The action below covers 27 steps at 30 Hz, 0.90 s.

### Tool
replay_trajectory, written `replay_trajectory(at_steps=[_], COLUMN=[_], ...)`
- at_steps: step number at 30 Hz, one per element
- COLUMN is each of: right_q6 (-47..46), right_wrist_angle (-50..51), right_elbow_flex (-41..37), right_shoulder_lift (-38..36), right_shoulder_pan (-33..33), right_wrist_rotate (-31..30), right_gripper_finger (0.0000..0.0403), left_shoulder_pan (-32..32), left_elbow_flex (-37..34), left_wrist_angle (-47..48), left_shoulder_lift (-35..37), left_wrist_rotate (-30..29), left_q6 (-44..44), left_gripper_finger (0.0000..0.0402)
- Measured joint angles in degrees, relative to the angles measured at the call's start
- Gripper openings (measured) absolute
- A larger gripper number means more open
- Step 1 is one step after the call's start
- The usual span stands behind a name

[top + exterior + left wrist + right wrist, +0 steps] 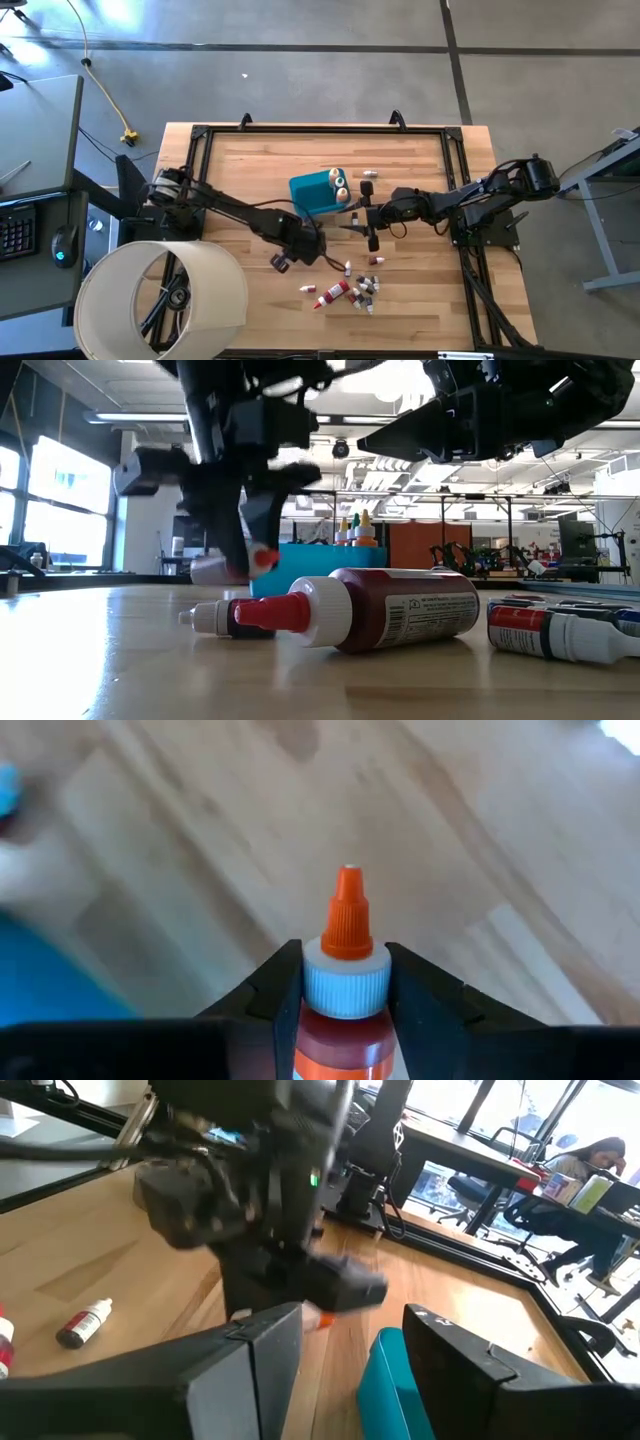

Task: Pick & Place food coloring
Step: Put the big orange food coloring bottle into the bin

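My left gripper (316, 247) is shut on a small food coloring bottle (345, 1020) with a red-orange body, a white collar and an orange tip. It hangs over the table's middle, just near of the blue tub (312, 192). Three bottles (355, 530) stand upright in the tub. More food coloring lies on its side nearer the front: a large dark-red bottle (400, 610) and several small ones (362, 290). My right gripper (350, 1370) is open and level, right of the tub, with nothing between its fingers. My left gripper pinches the bottle between its two fingers (275, 990), which press on opposite sides of the white cap collar (345, 982). The fingers slant steeply down from above. The orange tip sticks out past the fingertips, and in the low view the bottle (262, 558) hangs clear of the tabletop.
A black frame rail (320, 128) runs around the tabletop. A wide white drum (160, 300) stands at the near left corner. A loose vial (369, 174) lies beyond the tub, another (85, 1323) on the open wood. Bottles (560, 630) crowd the near middle.
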<state>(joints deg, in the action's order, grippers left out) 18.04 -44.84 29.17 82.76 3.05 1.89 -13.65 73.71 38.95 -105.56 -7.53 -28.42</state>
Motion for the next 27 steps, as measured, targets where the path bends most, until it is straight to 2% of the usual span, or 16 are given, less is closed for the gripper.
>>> replay_trajectory(at_steps=[6,9,13,17,22,27], right_q6=[0.32,0.42,0.17,0.34,3.70,2.75], right_wrist_angle=[0.00,-0.02,-0.19,1.62,5.75,14.69], right_elbow_flex=[0.00,0.00,0.00,-0.02,-0.05,0.13], right_shoulder_lift=[0.00,0.00,0.00,-0.79,-6.03,-14.30], right_shoulder_pan=[0.00,0.00,0.00,0.28,1.48,2.42], right_wrist_rotate=[0.00,0.00,-0.01,-1.89,-6.31,-7.99], right_gripper_finger=[0.0168,0.0167,0.0167,0.0164,0.0155,0.0148], left_shoulder_pan=[-0.22,-0.16,0.21,3.19,9.32,16.89], left_elbow_flex=[6.97,9.13,11.12,10.19,2.92,-9.24], left_wrist_angle=[13.92,14.62,13.51,7.96,-4.34,-28.47], left_shoulder_lift=[0.59,1.54,4.24,8.29,14.77,19.98], left_wrist_rotate=[-11.53,-16.64,-19.23,-16.89,-14.37,-2.63], left_q6=[3.04,2.77,3.15,8.98,9.38,9.48], left_gripper_finger=[0.0120,0.0120,0.0120,0.0120,0.0120,0.0120])
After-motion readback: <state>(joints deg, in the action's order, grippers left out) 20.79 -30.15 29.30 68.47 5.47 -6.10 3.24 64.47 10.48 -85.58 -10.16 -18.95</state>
